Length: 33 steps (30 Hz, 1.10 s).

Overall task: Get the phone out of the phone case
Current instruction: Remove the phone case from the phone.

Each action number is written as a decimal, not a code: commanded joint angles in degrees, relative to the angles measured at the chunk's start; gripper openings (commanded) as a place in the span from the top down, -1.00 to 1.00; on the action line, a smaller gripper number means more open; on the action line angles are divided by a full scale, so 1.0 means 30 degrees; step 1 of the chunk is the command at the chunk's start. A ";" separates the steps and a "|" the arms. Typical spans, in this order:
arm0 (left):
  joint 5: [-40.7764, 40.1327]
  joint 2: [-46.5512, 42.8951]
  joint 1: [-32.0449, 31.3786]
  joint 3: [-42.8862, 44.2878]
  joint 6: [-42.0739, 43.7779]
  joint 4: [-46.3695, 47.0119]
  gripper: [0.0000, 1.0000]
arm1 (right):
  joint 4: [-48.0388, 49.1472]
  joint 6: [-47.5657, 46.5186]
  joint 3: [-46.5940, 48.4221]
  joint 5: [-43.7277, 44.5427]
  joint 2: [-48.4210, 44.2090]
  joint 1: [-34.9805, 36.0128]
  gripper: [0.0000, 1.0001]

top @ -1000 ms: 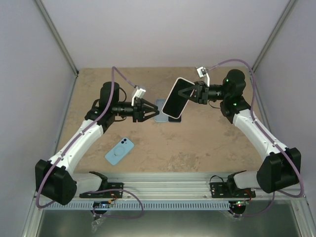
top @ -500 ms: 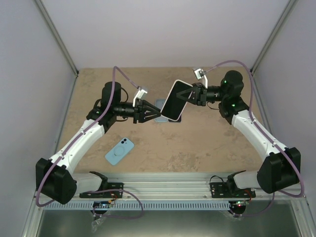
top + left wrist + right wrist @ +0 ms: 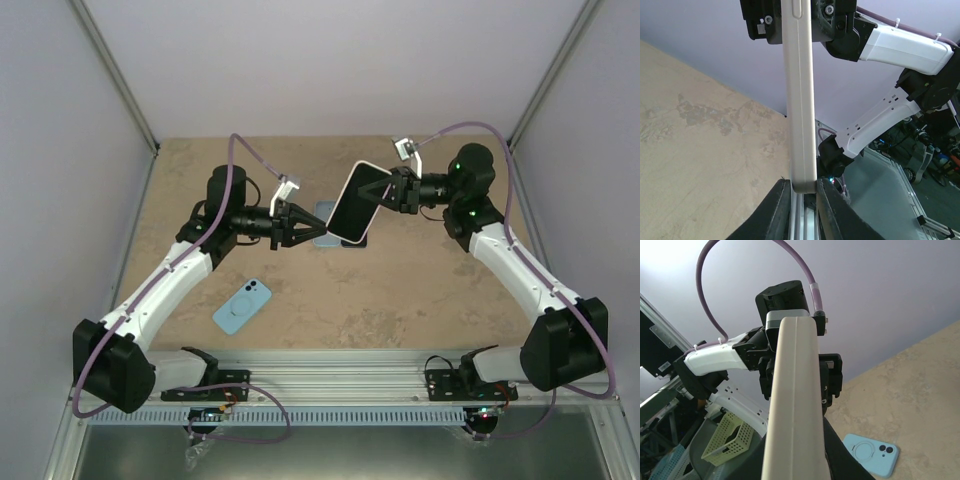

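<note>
A phone in a cream case (image 3: pixel 356 200), black screen up, is held in the air over the table's middle. My right gripper (image 3: pixel 385 192) is shut on its upper end; in the right wrist view the cased phone's edge (image 3: pixel 795 405) fills the gap between the fingers (image 3: pixel 842 460). My left gripper (image 3: pixel 322 228) sits at its lower end. In the left wrist view the two fingers (image 3: pixel 777 210) flank the cased phone's edge (image 3: pixel 800 100) but are not yet shut on it.
A light blue phone case (image 3: pixel 243 305) with a ring and camera cut-out lies on the table near the left arm, also in the right wrist view (image 3: pixel 871 455). A pale blue flat thing (image 3: pixel 326 209) lies on the table under the held phone.
My left gripper moved right to the phone's lower end and its fingers closed partly around it. My right gripper shifted slightly left with the phone.
</note>
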 commanded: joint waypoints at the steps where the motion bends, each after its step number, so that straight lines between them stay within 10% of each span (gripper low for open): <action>1: -0.1394 0.0415 -0.0016 -0.0195 0.0434 -0.0110 0.69 | 0.2325 0.1355 -0.0022 -0.1265 -0.0437 0.0192 0.99; 33: -0.4223 0.1220 0.0687 -0.0564 -0.0712 0.0263 0.83 | 0.4797 0.3207 -0.0599 -0.2292 -0.0611 0.0958 0.99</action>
